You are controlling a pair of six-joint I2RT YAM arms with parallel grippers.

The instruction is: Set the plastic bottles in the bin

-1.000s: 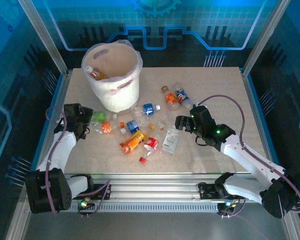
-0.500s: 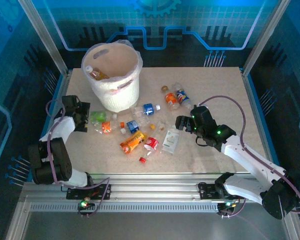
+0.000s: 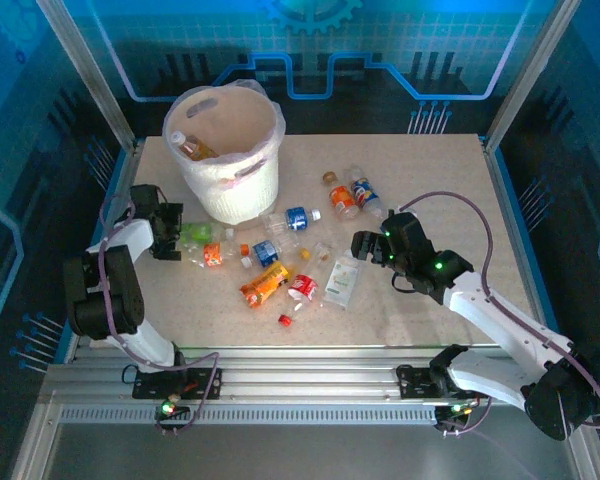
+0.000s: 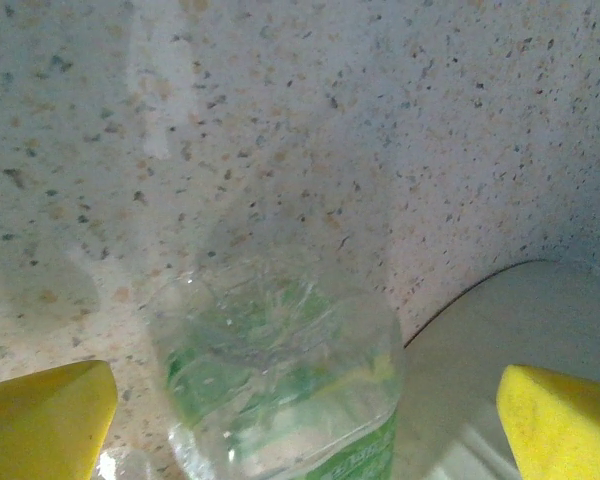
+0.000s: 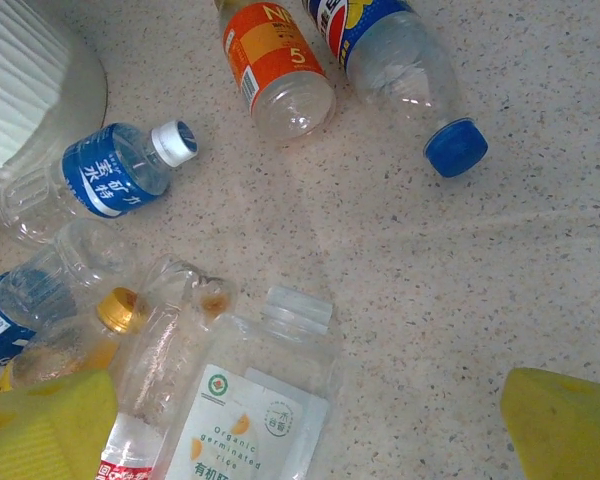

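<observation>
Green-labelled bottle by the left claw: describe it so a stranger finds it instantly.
Find the big white bin; the left claw sits beside its base. The clear bottle between its open fingers alone has a green label; the neighbouring bottle wears orange.

Bin [image 3: 235, 195]: white. Table [image 3: 440, 190]: beige, dark-speckled. Blue-label bottle [image 5: 108, 182]: clear, white cap. Orange-label bottle [image 5: 277, 62]: clear. Green-label bottle [image 4: 280, 400]: clear.

Clear glossy plastic bottles [image 5: 280, 72]; table [image 3: 430, 185] speckled, matt, stone-look; bin [image 3: 238, 195] white ribbed plastic, translucent liner [image 3: 277, 122].
</observation>
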